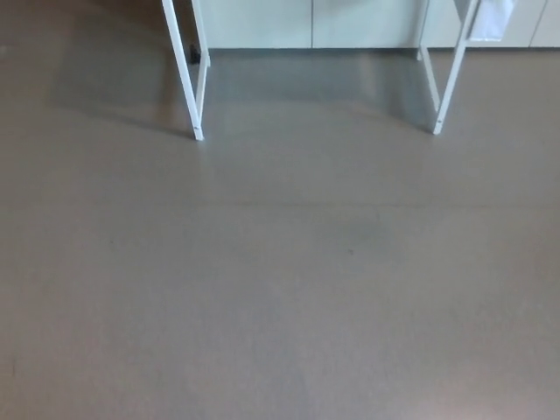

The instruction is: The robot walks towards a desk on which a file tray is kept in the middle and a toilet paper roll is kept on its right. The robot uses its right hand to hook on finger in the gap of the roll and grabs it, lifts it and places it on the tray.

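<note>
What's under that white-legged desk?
Bare grey floor between the white legs, pale cabinet fronts behind. The desktop lies above the picture's edge, so nothing on it shows.

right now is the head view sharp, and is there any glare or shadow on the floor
Head view: soft and slightly blurred throughout, with no crisp detail; the floor is unevenly lit, with a soft pale glare at the bottom right; a faint shadow spreads to picture left of the left desk leg.
</note>
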Tool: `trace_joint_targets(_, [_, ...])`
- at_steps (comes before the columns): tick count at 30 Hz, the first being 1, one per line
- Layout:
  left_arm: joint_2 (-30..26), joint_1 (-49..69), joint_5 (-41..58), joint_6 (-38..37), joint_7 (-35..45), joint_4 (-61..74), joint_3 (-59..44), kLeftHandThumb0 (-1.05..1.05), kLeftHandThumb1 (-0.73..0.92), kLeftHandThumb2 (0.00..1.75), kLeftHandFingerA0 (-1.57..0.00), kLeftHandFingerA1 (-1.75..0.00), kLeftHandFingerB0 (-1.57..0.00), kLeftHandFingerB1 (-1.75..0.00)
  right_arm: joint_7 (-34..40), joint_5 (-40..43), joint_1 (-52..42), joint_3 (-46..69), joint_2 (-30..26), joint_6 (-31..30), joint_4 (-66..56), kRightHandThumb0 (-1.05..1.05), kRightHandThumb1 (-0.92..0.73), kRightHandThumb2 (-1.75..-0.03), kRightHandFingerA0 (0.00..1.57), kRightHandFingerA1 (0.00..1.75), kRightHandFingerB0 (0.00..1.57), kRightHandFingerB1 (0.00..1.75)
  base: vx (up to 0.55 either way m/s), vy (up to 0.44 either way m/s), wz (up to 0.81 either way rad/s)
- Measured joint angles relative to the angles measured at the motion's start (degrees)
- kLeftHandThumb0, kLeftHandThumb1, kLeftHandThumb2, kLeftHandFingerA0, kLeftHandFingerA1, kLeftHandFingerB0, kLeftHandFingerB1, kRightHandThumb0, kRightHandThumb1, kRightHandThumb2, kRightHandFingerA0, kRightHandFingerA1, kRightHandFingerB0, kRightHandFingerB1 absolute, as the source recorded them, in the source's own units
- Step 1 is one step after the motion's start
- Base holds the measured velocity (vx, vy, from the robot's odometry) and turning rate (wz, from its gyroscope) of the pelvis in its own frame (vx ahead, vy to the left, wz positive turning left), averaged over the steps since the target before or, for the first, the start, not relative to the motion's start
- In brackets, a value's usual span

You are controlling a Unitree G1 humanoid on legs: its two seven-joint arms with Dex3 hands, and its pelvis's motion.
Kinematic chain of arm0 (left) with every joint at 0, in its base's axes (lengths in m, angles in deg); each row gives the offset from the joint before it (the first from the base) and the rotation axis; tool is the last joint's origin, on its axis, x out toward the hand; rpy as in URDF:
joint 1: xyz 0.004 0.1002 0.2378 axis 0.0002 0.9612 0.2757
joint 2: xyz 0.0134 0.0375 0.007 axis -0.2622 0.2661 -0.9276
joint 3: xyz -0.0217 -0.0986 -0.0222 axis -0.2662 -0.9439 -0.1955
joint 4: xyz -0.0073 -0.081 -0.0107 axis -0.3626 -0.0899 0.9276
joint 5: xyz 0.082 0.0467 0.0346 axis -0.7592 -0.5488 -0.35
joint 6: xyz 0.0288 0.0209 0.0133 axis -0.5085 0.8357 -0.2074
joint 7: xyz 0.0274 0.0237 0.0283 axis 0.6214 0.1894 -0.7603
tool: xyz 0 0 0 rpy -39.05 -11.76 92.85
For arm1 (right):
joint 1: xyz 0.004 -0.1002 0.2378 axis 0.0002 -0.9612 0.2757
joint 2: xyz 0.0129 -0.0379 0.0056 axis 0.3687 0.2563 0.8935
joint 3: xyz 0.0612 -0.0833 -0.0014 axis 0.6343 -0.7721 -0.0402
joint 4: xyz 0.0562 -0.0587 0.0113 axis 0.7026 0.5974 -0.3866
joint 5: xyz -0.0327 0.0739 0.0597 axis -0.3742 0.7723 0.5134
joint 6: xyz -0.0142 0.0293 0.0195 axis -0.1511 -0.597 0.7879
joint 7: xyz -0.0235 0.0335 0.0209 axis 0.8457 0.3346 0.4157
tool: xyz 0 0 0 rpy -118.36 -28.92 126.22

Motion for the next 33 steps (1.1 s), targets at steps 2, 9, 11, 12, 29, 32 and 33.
trace_joint_targets(2, [0.0,-0.04,0.03,0.02,-0.4,-0.43,-0.08,-1.05,0.3,1.12,-0.45,-1.47,-0.44,-1.45,0.0,0.0,0.12,-0.01,0.0,0.01,0.0,-0.59,-0.46,-0.83,0.0,0.42,0.0,0.25,0.27,0.045,-0.12])
trace_joint_targets(9, [0.19,-0.69,-0.26,0.12,-1.9,-0.86,0.92,-1.05,0.27,1.04,-0.39,-1.53,-0.4,-1.52,-0.01,0.02,-0.09,-0.06,0.03,0.05,0.26,-0.59,-0.46,-0.83,0.0,0.42,0.0,0.25,0.36,0.159,-0.17])
trace_joint_targets(11, [-0.18,-0.91,-0.28,0.21,-2.61,-0.41,0.93,-1.05,0.38,0.82,-0.3,-1.53,-0.31,-1.49,-0.06,0.01,0.38,-0.21,0.23,0.23,0.14,-0.59,-0.46,-0.83,0.0,0.42,0.0,0.25,0.47,0.086,-0.24])
trace_joint_targets(12, [-0.34,-1.01,-0.27,0.36,-2.9,-0.04,0.92,-1.05,0.38,0.81,-0.32,-1.52,-0.33,-1.49,-0.06,0.03,0.57,-0.22,0.23,0.32,0.12,-0.59,-0.46,-0.83,0.0,0.42,0.0,0.25,0.34,0.154,0.08])
trace_joint_targets(29, [-0.21,-1.06,-0.37,2.91,-4.68,2.29,1.79,-1.05,0.37,0.85,-0.3,-1.61,-0.32,-1.6,-0.14,0.33,0.77,-0.31,0.01,0.55,0.46,-0.59,-0.46,-0.83,0.0,0.42,0.0,0.25,0.32,-0.084,0.13])
trace_joint_targets(32, [-0.23,-0.75,-0.36,2.95,-4.68,2.44,1.76,-1.05,0.38,0.84,-0.32,-1.6,-0.33,-1.59,-0.15,0.43,0.73,-0.33,0.03,0.56,0.5,-0.59,-0.46,-0.83,0.0,0.42,0.0,0.25,0.32,0.014,-0.05])
trace_joint_targets(33, [-0.23,-0.72,-0.36,2.95,-4.68,2.45,1.78,-1.05,0.41,0.8,-0.35,-1.57,-0.35,-1.57,-0.15,0.47,0.72,-0.34,0.03,0.56,0.5,-0.59,-0.46,-0.83,0.0,0.42,0.0,0.25,0.3,0.089,-0.16])
